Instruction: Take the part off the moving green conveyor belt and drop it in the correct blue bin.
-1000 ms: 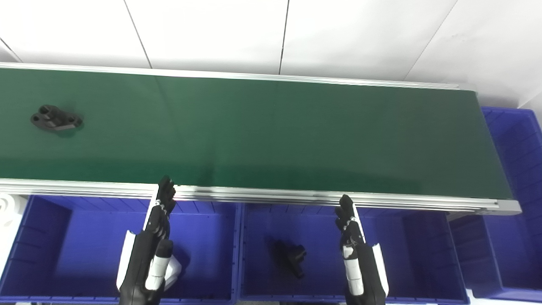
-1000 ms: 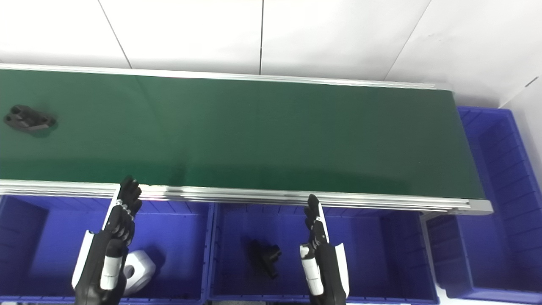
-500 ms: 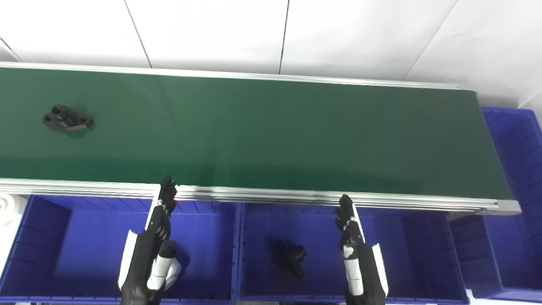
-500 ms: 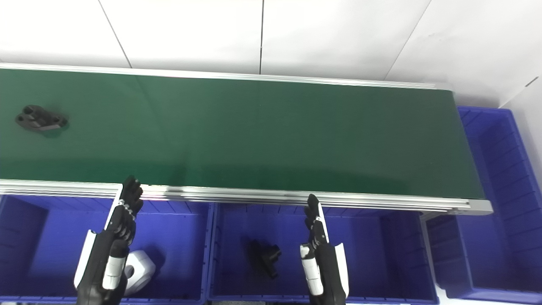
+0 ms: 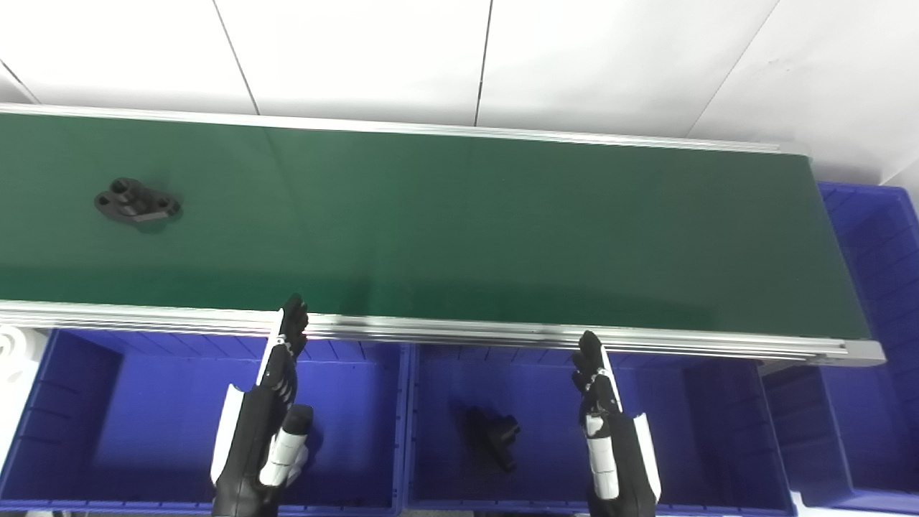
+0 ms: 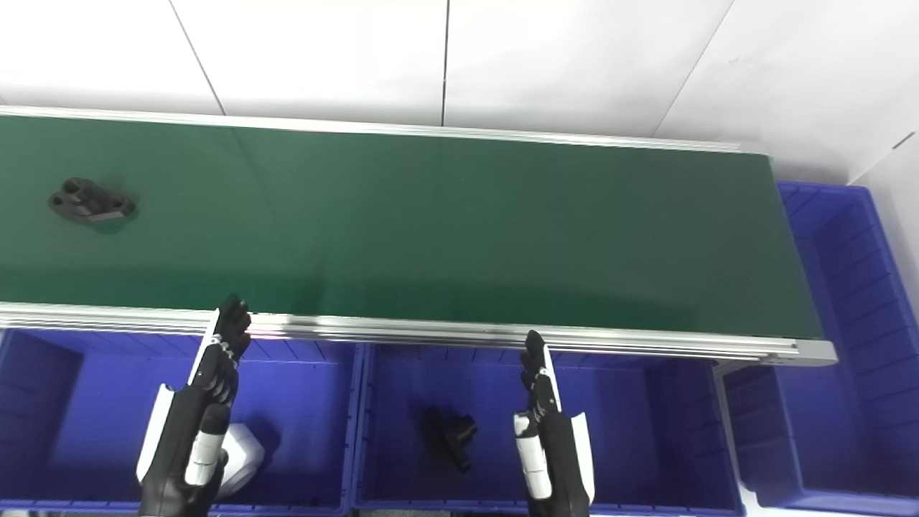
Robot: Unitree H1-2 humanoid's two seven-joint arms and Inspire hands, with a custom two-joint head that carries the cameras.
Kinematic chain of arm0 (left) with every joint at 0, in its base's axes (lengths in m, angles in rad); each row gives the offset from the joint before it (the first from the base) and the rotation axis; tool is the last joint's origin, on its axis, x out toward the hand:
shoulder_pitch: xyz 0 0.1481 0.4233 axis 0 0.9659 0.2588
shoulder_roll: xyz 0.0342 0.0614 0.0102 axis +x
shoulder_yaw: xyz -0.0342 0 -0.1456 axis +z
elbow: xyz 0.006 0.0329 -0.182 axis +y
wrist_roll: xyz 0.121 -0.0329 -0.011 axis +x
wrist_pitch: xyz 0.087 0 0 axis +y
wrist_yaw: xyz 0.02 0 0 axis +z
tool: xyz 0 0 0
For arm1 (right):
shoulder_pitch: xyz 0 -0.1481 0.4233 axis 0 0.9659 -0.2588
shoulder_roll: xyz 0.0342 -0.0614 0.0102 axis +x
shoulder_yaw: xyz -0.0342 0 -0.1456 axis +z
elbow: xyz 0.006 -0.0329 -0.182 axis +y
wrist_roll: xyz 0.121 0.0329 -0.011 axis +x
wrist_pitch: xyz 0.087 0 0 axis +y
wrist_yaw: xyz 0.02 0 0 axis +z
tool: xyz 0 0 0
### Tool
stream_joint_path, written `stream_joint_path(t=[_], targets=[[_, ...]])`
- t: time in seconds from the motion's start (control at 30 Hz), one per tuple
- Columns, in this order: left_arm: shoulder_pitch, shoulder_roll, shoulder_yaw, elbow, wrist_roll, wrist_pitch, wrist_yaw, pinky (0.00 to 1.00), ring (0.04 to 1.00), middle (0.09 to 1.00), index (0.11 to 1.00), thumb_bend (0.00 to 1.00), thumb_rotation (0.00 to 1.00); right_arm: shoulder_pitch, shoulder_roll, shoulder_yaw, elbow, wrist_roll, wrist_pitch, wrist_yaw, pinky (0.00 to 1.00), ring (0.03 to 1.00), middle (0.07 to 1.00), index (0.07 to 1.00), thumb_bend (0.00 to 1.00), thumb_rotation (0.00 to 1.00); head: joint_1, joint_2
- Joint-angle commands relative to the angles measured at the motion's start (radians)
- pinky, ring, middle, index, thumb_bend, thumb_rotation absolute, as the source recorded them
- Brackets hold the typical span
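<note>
A flat black part with holes (image 5: 138,204) lies on the green conveyor belt (image 5: 459,230) at the far left. My left hand (image 5: 269,424) hangs open over the left blue bin (image 5: 86,402), its fingertips up at the belt's near rail, well to the right of the part. My right hand (image 5: 610,431) is open too, fingers straight, above the middle blue bin (image 5: 689,409). Neither hand holds anything.
A black part (image 5: 492,434) lies in the middle bin. A white part (image 6: 240,449) sits in the left bin, partly hidden behind my left hand. Another blue bin (image 5: 879,287) stands past the belt's right end. An aluminium rail (image 5: 459,332) edges the belt.
The black part has ridden the belt to the right. My left hand has shifted slightly right and turned more edge-on. The right hand has stayed put.
</note>
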Motion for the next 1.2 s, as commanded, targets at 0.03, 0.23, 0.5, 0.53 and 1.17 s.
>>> stream_joint_path(t=[0.03,0.23,0.5,0.53,1.17], targets=[[0.006,-0.018,-0.015,0.003,0.014,-0.040,0.015,1.00,1.000,1.000,1.000,0.86,0.95,0.005,-0.013,-0.010,-0.004,0.030,-0.050,0.021,1.00,0.996,1.000,1.000,0.84,0.97,0.041,-0.016],[-0.021,-0.055,-0.048,0.076,0.066,-0.097,0.036,1.00,1.000,1.000,1.000,0.86,0.94,-0.025,-0.048,-0.048,0.039,0.064,-0.085,0.045,1.00,1.000,1.000,1.000,0.81,1.00,0.129,-0.076],[-0.052,-0.088,-0.073,0.146,0.139,-0.148,0.084,0.99,0.994,1.000,1.000,0.84,0.95,-0.035,-0.113,-0.064,0.002,0.011,-0.106,0.053,1.00,1.000,1.000,1.000,0.73,1.00,0.131,-0.138],[-0.055,-0.091,-0.073,0.154,0.141,-0.152,0.089,0.98,0.988,1.000,1.000,0.85,0.95,-0.035,-0.116,-0.063,-0.001,0.010,-0.106,0.050,1.00,0.999,1.000,1.000,0.74,1.00,0.130,-0.142],[-0.121,-0.025,-0.176,0.300,0.156,-0.170,0.248,0.93,0.973,1.000,1.000,0.83,0.99,-0.074,-0.107,-0.118,-0.001,0.039,-0.106,0.043,1.00,1.000,1.000,1.000,0.79,0.94,0.217,-0.337]])
